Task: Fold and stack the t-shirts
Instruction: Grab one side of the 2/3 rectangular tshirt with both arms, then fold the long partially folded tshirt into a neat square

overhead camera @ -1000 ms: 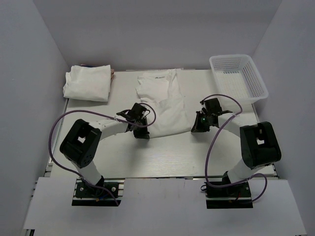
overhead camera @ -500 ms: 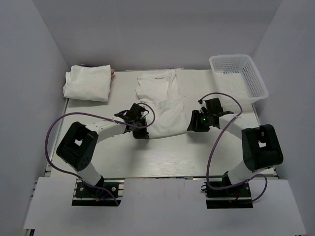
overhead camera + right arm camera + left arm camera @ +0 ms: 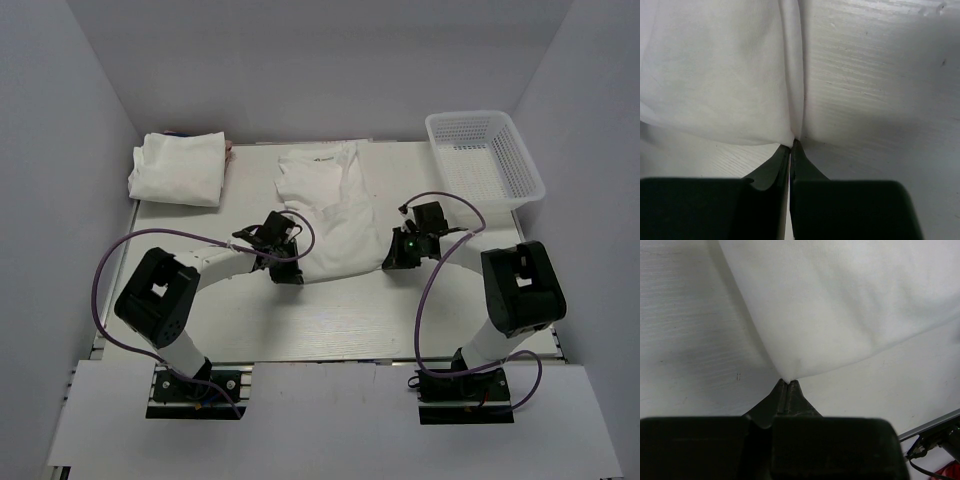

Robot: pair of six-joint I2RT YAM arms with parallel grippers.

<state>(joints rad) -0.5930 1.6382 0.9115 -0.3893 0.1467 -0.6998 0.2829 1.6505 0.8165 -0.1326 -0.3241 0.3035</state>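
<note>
A white t-shirt (image 3: 328,212) lies partly folded lengthwise in the middle of the table, collar towards the far side. My left gripper (image 3: 287,272) is shut on its near left corner (image 3: 786,374). My right gripper (image 3: 389,260) is shut on its near right corner (image 3: 792,136). Both wrist views show the white cloth (image 3: 840,300) (image 3: 720,75) stretching away from the pinched fingertips. A folded white t-shirt bundle (image 3: 178,167) lies at the far left of the table.
A white plastic mesh basket (image 3: 485,160) stands at the far right corner. White walls close in the table on the left, right and far sides. Purple cables loop beside both arms.
My right gripper has stayed at the shirt's near right corner and is closed on it. My left gripper has stayed at the near left corner.
</note>
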